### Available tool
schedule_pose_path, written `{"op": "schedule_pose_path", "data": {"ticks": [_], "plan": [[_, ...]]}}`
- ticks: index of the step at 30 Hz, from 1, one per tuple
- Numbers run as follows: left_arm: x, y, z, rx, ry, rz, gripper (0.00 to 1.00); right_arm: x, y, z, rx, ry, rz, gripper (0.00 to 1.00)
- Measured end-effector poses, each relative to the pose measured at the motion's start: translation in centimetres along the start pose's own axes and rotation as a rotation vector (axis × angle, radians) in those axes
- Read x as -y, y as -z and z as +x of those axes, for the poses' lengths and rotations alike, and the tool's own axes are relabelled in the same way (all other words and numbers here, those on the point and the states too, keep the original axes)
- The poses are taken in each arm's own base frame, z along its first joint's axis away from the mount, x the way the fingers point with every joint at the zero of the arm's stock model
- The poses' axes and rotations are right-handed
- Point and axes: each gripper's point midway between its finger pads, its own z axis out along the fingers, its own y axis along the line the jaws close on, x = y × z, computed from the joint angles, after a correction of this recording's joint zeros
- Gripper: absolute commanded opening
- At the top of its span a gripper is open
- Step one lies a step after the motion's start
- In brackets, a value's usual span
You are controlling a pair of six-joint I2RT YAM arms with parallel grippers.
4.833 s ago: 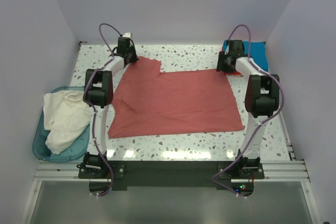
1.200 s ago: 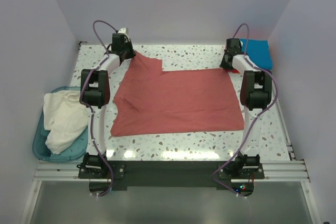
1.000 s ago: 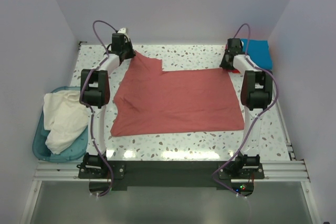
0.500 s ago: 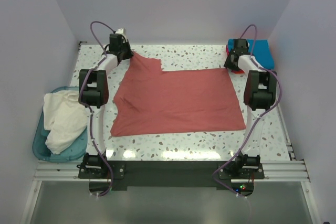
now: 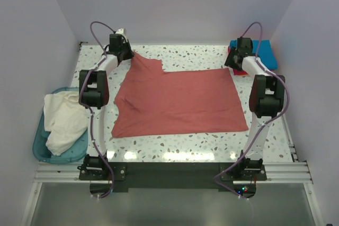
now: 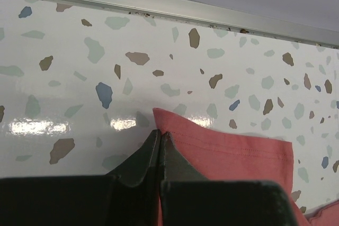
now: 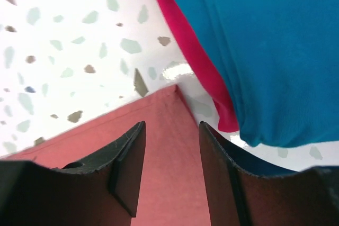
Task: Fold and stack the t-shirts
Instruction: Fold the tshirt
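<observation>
The brick-red shirt [image 5: 177, 101] lies spread flat across the middle of the table [image 5: 196, 54], one sleeve reaching toward the far left. The job looks to be at the start of its first fold, with both arms stretched out to the shirt's far edge. The left gripper [image 6: 160, 136] has its fingers together, pinching the tip of the cloth at the far left corner, where the stitched hem shows just to its right. The right gripper [image 7: 170, 130] is over the far right corner with its fingers apart. That corner sits in the gap between them, and whether they touch the cloth cannot be told. Just to the right of that corner lies the pink-red shirt [image 7: 198, 56], folded, with the teal shirt [image 7: 265, 41] folded on top of it. The cream shirt [image 5: 63, 120] is heaped in the bin [image 5: 39, 144] at the near left. The next move probably calls for the right fingers to come down and close on the brick-red corner alone, without catching the pink-red edge so close beside it. After that both arms could lift and bring the far edge toward the near one. No brand, label or writing can be read on any shirt, on the bin or on the arms.
</observation>
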Motion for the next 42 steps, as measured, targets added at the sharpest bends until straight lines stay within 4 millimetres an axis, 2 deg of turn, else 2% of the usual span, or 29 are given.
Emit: {"op": "schedule_pose_path", "data": {"ticks": [5, 9, 14, 21, 23, 26, 30, 32, 33, 39, 42], "plan": [[-0.1, 0.0, 0.1, -0.002, 0.001, 0.001, 0.00, -1.3, 2.1, -2.3, 0.071, 0.000, -0.039, 0.48], [-0.1, 0.0, 0.3, -0.004, 0.001, 0.001, 0.00, -1.6, 2.0, -2.4, 0.077, 0.002, -0.047, 0.46], [-0.1, 0.0, 0.2, -0.001, 0.001, 0.003, 0.00, -1.8, 0.2, -1.7, 0.053, 0.007, -0.041, 0.44], [0.0, 0.0, 0.1, 0.002, 0.000, 0.007, 0.00, -2.6, -3.4, 1.7, -0.027, 0.040, -0.026, 0.40], [0.0, 0.0, 0.1, 0.003, 0.000, 0.008, 0.00, -3.3, -3.4, 1.1, -0.010, 0.047, -0.032, 0.38], [0.0, 0.0, 0.1, 0.003, 0.000, 0.008, 0.00, -3.7, -3.6, 1.2, -0.009, 0.058, -0.027, 0.35], [0.0, 0.0, 0.0, 0.004, 0.000, 0.008, 0.00, -3.6, -3.7, 1.4, -0.012, 0.064, -0.013, 0.27], [0.0, 0.0, 0.0, 0.003, 0.000, 0.008, 0.00, -3.3, -3.7, 1.5, -0.012, 0.066, 0.001, 0.21], [0.0, 0.0, 0.0, 0.003, 0.000, 0.008, 0.00, -3.2, -3.7, 1.5, -0.012, 0.066, 0.004, 0.15], [0.3, 0.5, -0.5, 0.013, -0.001, 0.013, 0.00, -3.1, -3.7, 1.5, -0.014, 0.066, 0.011, 0.01], [0.7, 1.0, -1.2, 0.026, -0.002, 0.021, 0.00, -3.1, -3.7, 1.5, -0.014, 0.065, 0.010, 0.00]]}}
